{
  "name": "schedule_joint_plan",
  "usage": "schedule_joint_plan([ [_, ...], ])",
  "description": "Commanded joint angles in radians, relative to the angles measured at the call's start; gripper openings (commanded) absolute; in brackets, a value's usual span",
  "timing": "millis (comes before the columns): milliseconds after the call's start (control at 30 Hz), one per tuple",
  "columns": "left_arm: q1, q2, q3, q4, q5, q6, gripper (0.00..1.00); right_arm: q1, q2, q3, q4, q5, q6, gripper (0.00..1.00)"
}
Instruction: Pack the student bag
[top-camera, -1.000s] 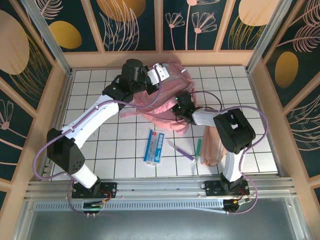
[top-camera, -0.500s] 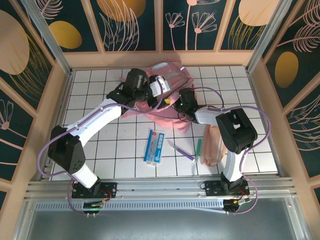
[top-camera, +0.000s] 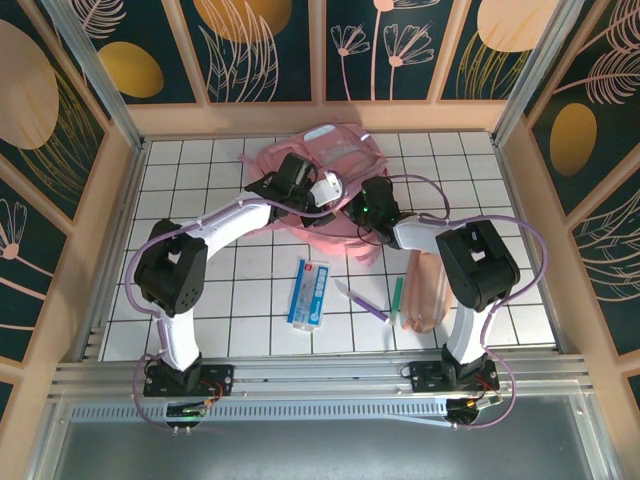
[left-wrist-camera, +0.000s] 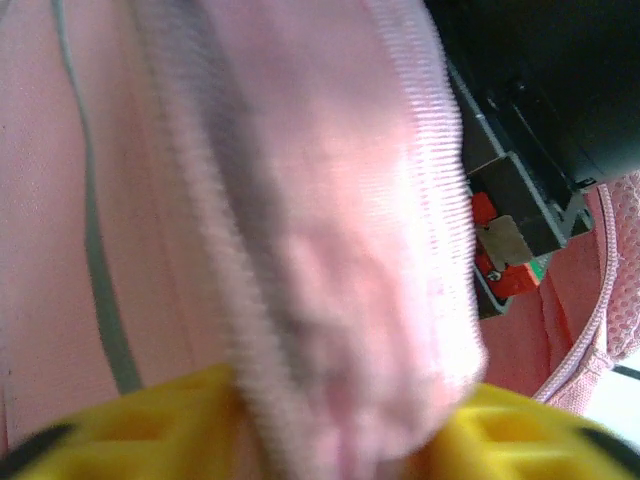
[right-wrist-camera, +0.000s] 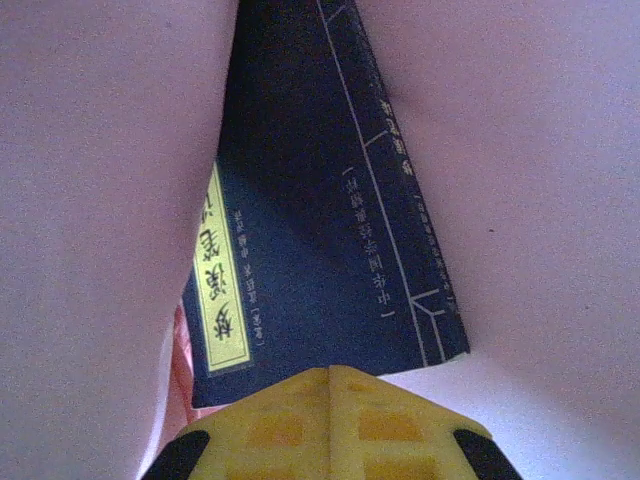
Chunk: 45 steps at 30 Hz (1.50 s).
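Backpack fold (left-wrist-camera: 330, 250) in left end effector (left-wrist-camera: 340, 440)

The white grid-tiled table (top-camera: 200, 170) carries a pink fabric backpack (top-camera: 345, 155) at far centre. Nearer lie a flat blue-white packet (top-camera: 309, 293), a purple pen (top-camera: 365, 303), a green pen (top-camera: 396, 298) and a peach-pink pencil pouch (top-camera: 425, 290).

Your left arm (top-camera: 225, 222) and right arm (top-camera: 415, 235) wear white shells between black joints. A purple cable (top-camera: 128, 278) loops along each from black bases on the silver aluminium rail (top-camera: 320, 372). Left pincer (left-wrist-camera: 330, 440) and right pincer (right-wrist-camera: 330, 385) have yellow recessed fingers.
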<state>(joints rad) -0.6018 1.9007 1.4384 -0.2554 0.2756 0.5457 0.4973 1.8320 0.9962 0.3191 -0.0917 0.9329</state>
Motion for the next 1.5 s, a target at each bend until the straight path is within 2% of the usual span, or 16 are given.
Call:
schedule_joint_plan([
  [0, 0.001, -0.053, 0.031, 0.017, -0.013, 0.090, 0.00, 0.006, -0.062, -0.003, 0.058, -0.010, 0.001, 0.05],
  [100, 0.001, -0.103, 0.046, 0.021, -0.030, 0.137, 0.00, -0.001, -0.065, -0.004, -0.006, -0.005, -0.009, 0.15],
  [167, 0.002, -0.133, 0.068, 0.016, -0.032, 0.151, 0.00, -0.010, -0.070, -0.005, -0.086, 0.005, 0.029, 0.35],
  [200, 0.001, -0.143, 0.079, 0.017, -0.031, 0.158, 0.00, -0.011, -0.074, -0.005, -0.110, 0.007, 0.056, 0.40],
  [300, 0.002, -0.174, 0.097, 0.043, -0.027, 0.167, 0.00, -0.009, -0.079, -0.009, -0.140, -0.007, 0.160, 0.49],
  [467, 0.002, -0.159, 0.165, 0.061, -0.032, 0.140, 0.00, 0.012, -0.050, 0.030, -0.144, -0.033, 0.331, 0.53],
  [667, 0.001, -0.124, 0.230, 0.056, -0.004, 0.093, 0.00, 0.053, 0.011, 0.040, -0.084, 0.038, 0.484, 0.53],
  [933, 0.001, -0.148, 0.203, 0.054, -0.028, 0.114, 0.00, 0.092, -0.014, 0.041, -0.230, 0.175, 0.509, 0.54],
  [1033, 0.001, -0.151, 0.202, 0.050, -0.032, 0.117, 0.00, 0.097, -0.071, 0.012, -0.320, 0.223, 0.565, 0.55],
  [1100, 0.001, -0.153, 0.202, 0.048, -0.032, 0.117, 0.00, 0.109, -0.129, -0.021, -0.314, 0.245, 0.569, 0.56],
  [1200, 0.002, -0.156, 0.196, 0.050, -0.032, 0.120, 0.00, 0.118, -0.153, 0.002, -0.359, 0.262, 0.520, 0.62],
  [1267, 0.001, -0.155, 0.193, 0.055, -0.028, 0.117, 0.00, 0.114, -0.140, -0.010, -0.331, 0.243, 0.506, 0.62],
  [1467, 0.002, -0.165, 0.175, 0.073, -0.009, 0.106, 0.00, 0.092, -0.068, -0.078, -0.072, 0.155, 0.471, 0.61],
])
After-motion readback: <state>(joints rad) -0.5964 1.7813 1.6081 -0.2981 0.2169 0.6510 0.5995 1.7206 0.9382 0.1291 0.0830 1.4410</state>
